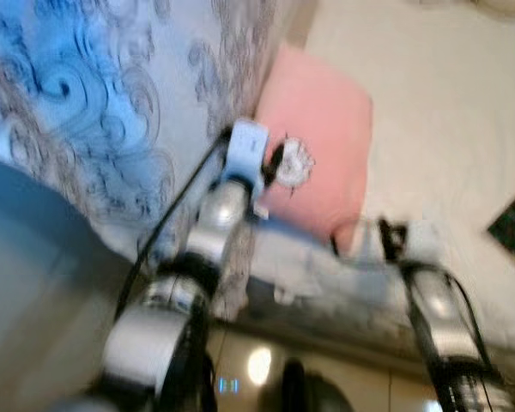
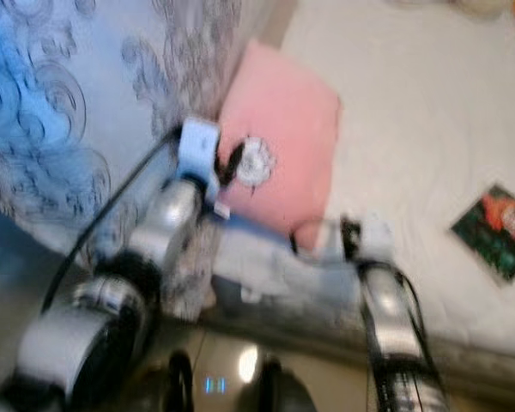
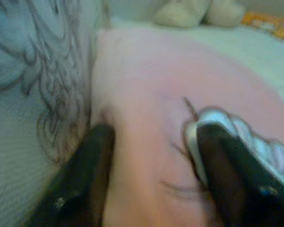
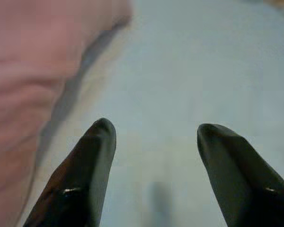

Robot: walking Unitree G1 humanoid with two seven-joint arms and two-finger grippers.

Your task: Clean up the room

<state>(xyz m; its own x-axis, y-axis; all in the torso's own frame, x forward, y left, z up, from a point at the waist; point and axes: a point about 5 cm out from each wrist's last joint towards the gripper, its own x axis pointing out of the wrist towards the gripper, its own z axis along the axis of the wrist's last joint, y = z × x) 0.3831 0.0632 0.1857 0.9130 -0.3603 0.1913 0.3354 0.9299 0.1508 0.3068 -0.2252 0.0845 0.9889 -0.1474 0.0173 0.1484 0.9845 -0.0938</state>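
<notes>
Left eye view, blurred throughout: a blue and grey swirl-patterned quilt (image 1: 94,112) lies left of the pink pillow (image 1: 326,137), its edge against the pillow's left side. The pillow is a flat, soft rectangle lying on the bed (image 1: 446,129), near the bed's front edge, with a small white frilly patch (image 1: 293,161) on its near left part. The left gripper (image 3: 154,156) reaches to that part of the pillow. Right of the pillow, the right arm ends over the pale sheet, just beside the pillow's near right corner. Farther right of the pillow, a dark booklet (image 2: 496,230) with red and green print lies flat on the sheet, well apart from the pillow.

The left wrist view shows what the head views cannot: the left fingers (image 3: 85,175) stand apart, one by the quilt edge, the other at the frilly patch, with pink fabric between them; whether they press it I cannot tell. A beige soft toy (image 3: 199,12) sits beyond the pillow. The right wrist view shows the right gripper (image 4: 154,137) spread wide over bare sheet, the pillow beside it.
</notes>
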